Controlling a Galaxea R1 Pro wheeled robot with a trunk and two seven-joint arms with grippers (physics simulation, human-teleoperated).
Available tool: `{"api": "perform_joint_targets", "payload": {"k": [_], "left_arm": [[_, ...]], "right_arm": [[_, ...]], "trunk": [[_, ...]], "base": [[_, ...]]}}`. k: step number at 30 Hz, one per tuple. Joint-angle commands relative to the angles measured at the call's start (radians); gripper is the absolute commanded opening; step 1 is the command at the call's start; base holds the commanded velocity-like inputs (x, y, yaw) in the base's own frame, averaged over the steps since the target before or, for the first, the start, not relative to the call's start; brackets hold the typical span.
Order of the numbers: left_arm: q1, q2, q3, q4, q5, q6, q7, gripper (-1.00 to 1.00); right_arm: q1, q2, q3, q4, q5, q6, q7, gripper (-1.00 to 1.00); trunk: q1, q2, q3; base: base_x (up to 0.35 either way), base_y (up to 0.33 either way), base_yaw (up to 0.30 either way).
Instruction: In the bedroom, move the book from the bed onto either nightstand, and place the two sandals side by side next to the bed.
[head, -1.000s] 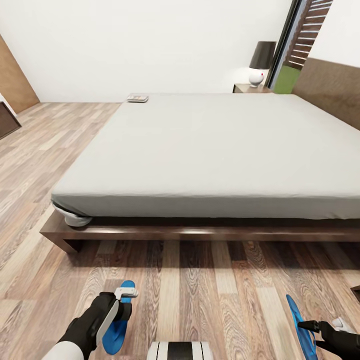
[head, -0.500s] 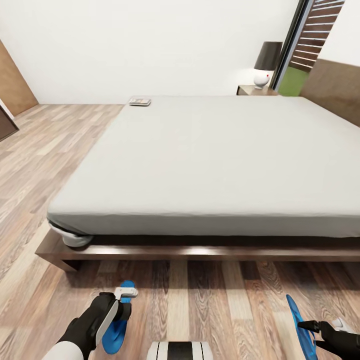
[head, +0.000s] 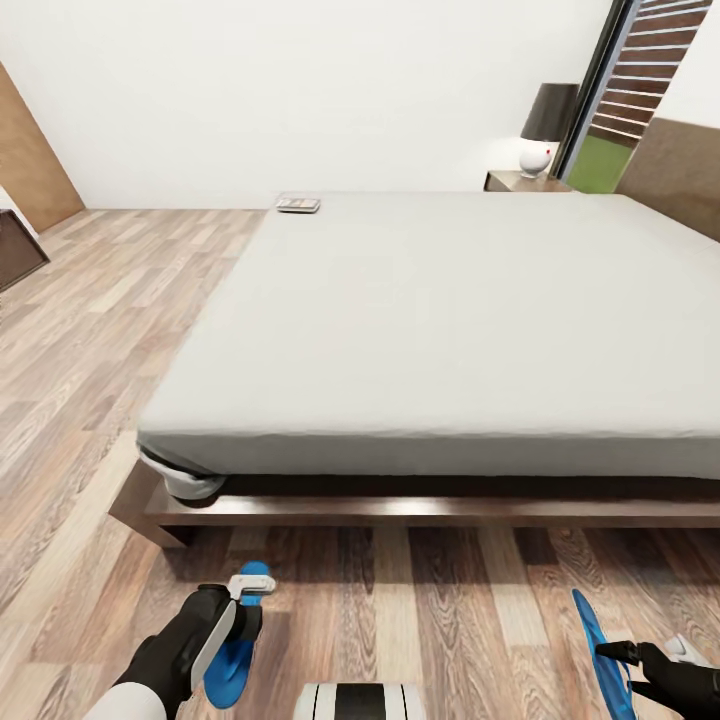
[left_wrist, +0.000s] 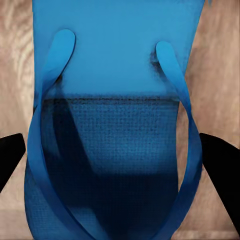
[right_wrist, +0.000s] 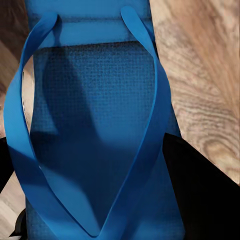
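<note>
Sandals first: one blue sandal (head: 235, 655) sits in the left gripper (head: 245, 598), low at the left of the head view, and the other sandal (head: 603, 655) is edge-on in the right gripper (head: 615, 652) at the lower right. Both wrist views look straight onto a blue sole (left_wrist: 110, 150) with its straps (right_wrist: 145, 135), black fingers (left_wrist: 220, 165) pinching either side, plank floor behind. Book (head: 298, 205) lies flat on the far left corner of the bed (head: 450, 310), well apart from both arms. Mattress is plain pale grey on a dark wood frame (head: 400, 510). Grey-brown plank floor (head: 110, 330) runs to a white wall (head: 300, 90). Nightstand (head: 525, 181) with a lamp (head: 545, 130) stands past the bed's far side, beside a dark-framed window (head: 620, 90)
</note>
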Motion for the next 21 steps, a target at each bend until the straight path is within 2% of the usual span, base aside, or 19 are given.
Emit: {"api": "perform_joint_targets", "payload": {"k": [1, 7, 21], "left_arm": [[0.0, 0.001, -0.007, -0.001, 0.01, 0.003, 0.01, -1.0], [0.0, 0.002, -0.006, -0.002, 0.01, 0.003, 0.014, -1.0], [0.0, 0.003, -0.005, -0.002, 0.01, 0.002, 0.014, -1.0]], "right_arm": [[0.0, 0.0, -0.003, -0.001, 0.002, 0.007, 0.003, -1.0], [0.0, 0.0, -0.003, -0.001, 0.002, 0.006, 0.003, -1.0], [0.0, 0.0, -0.003, -0.001, 0.002, 0.007, 0.003, -1.0]], "trunk": [[0.0, 0.0, -0.001], [0.0, 0.0, -0.001], [0.006, -0.004, -0.055]], "base": [[0.0, 0.277, 0.0], [0.0, 0.078, 0.0], [0.0, 0.001, 0.0]]}}
